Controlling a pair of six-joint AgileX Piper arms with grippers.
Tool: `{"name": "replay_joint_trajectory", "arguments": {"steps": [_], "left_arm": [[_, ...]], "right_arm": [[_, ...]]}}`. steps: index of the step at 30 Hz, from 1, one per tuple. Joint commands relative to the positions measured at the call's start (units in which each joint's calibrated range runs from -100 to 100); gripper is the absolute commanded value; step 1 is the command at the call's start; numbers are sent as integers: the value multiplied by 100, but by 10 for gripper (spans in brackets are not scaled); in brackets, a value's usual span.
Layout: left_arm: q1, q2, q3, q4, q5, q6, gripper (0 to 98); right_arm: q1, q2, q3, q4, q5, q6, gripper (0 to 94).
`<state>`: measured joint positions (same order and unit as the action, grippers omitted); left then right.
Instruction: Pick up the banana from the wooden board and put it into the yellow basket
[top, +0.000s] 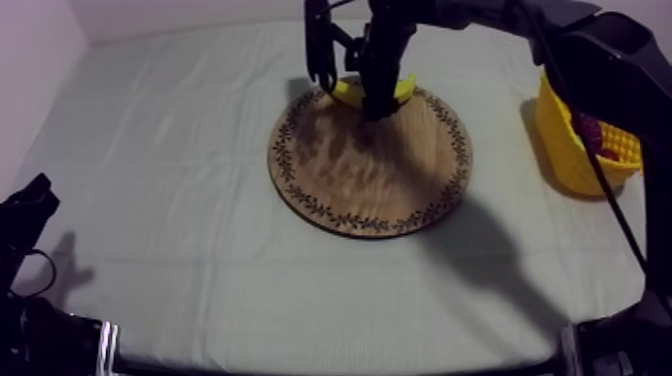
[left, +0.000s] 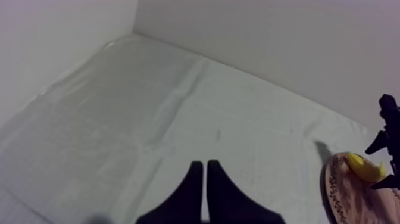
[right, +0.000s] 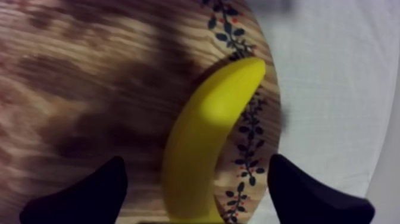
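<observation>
A yellow banana (top: 349, 93) lies on the far rim of the round wooden board (top: 370, 175). My right arm reaches in from the upper right, and my right gripper (top: 352, 80) hangs open just over the banana. In the right wrist view, the banana (right: 208, 137) lies along the board's patterned rim (right: 247, 119). My right gripper (right: 197, 170) straddles it with one black finger (right: 95, 193) at each side, apart from the fruit. My left gripper (top: 30, 200) rests low at the left; its fingers (left: 205, 179) lie together as a narrow wedge over bare cloth.
The yellow basket (top: 585, 145) stands at the right edge of the table, with something dark purple (top: 592, 130) inside. From the left wrist, the board (left: 357, 199), banana (left: 364, 168) and the other arm's gripper (left: 387, 143) show far off. A wall runs behind the table.
</observation>
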<state>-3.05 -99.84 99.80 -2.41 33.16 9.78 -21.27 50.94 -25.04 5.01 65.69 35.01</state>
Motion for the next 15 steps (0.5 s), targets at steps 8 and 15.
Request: {"name": "replay_joint_trajectory", "arguments": {"steps": [8, 15], "left_arm": [[-2, 2, -2, -1, -1, 1, 1], [-2, 2, -2, -1, -1, 1, 1]], "right_arm": [[45, 179, -65, 51, -166, -72, 461], [61, 233, -60, 91, -257, -89, 336]]}}
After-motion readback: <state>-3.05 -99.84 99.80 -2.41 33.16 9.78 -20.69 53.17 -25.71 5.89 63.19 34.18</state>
